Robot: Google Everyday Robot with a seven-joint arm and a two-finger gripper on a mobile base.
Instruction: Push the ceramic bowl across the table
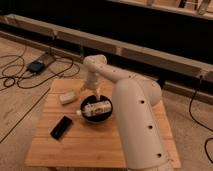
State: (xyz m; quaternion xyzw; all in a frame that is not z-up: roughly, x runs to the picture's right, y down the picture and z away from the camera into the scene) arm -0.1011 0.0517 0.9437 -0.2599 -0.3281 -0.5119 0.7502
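Note:
The glossy black ceramic bowl (96, 111) sits near the middle of the light wooden planked table (100, 147). A white, bottle-like object (97, 107) lies inside it. My gripper (93, 94) hangs from the white arm and points down at the bowl's far rim, at or just above it. I cannot tell whether it touches the rim.
A small white object (66, 97) lies on the table left of the bowl. A black phone-like slab (62, 127) lies front left. The arm's bulky white body (137, 125) covers the table's right side. Cables and a dark box (37, 66) lie on the floor at left.

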